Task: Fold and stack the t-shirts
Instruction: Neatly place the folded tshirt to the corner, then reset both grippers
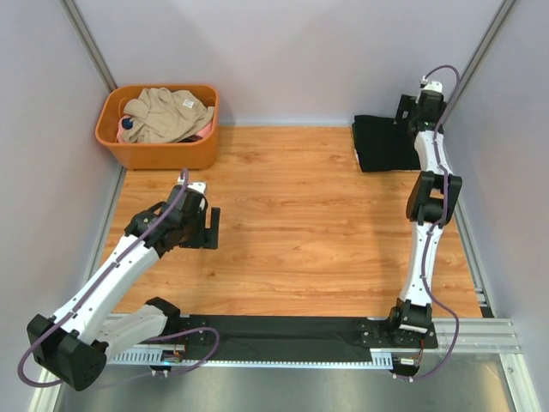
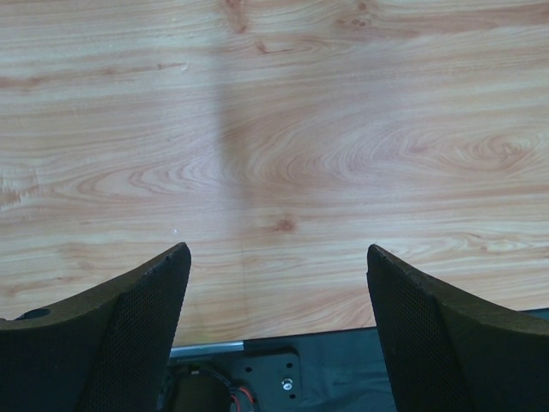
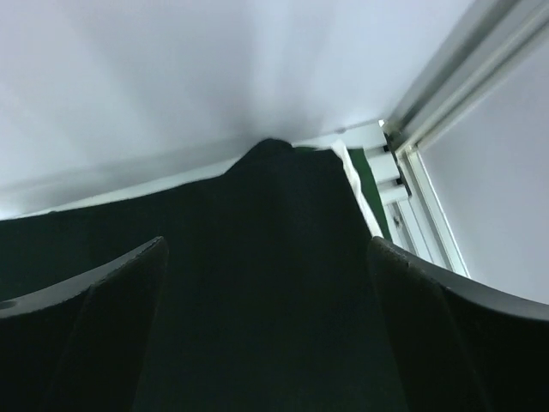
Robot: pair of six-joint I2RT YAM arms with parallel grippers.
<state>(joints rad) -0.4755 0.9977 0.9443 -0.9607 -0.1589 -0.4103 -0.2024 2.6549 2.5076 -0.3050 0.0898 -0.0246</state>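
A folded black t-shirt [image 1: 383, 144] lies at the far right of the wooden table [image 1: 300, 215]. In the right wrist view the black t-shirt [image 3: 257, 283] fills the lower frame. A sliver of white cloth with green trim [image 3: 353, 174] peeks out from under its far right edge. My right gripper [image 1: 407, 112] is open and empty just above the black shirt's far right corner, also in the right wrist view [image 3: 266, 245]. My left gripper [image 1: 210, 228] is open and empty over bare wood at the left, also in the left wrist view [image 2: 274, 253].
An orange basket [image 1: 116, 146] at the far left corner holds a crumpled beige garment [image 1: 163, 114] with bits of pink and blue cloth. Grey walls close in the back and sides. A black mat [image 1: 283, 335] runs between the arm bases at the near edge.
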